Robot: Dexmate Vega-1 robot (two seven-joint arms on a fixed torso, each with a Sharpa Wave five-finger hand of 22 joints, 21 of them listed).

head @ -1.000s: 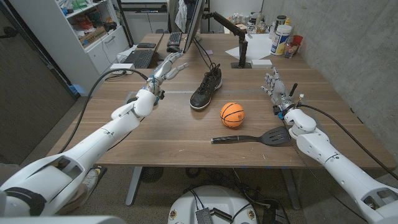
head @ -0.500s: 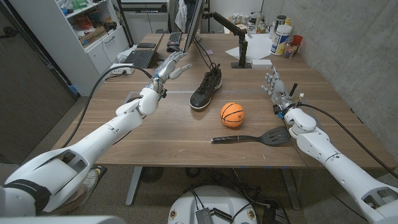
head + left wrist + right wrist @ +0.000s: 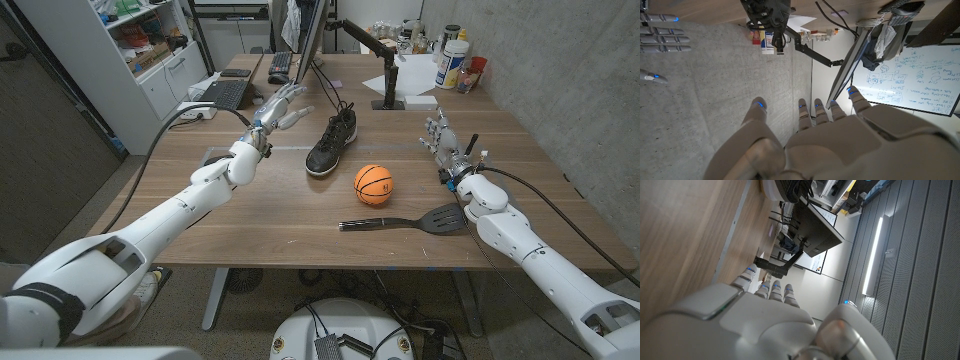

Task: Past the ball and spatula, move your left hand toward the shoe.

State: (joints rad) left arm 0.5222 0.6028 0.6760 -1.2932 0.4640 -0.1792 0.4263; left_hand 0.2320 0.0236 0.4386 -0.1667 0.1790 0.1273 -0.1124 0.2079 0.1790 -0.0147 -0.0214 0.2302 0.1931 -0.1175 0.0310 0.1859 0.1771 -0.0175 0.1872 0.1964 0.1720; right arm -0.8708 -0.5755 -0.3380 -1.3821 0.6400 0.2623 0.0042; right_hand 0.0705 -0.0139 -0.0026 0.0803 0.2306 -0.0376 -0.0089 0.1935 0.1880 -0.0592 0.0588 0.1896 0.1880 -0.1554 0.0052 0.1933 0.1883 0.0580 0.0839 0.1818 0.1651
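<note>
Fingers (image 3: pixel 288 103) of left hand (image 3: pixel 275 108) spread, near shoe (image 3: pixel 333 142).

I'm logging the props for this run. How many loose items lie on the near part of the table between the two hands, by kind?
Shoe: 1
Ball: 1
Spatula: 1
Total: 3

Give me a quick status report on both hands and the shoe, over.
Left hand open, raised beside the shoe, not touching. Right hand open, idle. Basketball and spatula nearer, nothing blocking.
</note>
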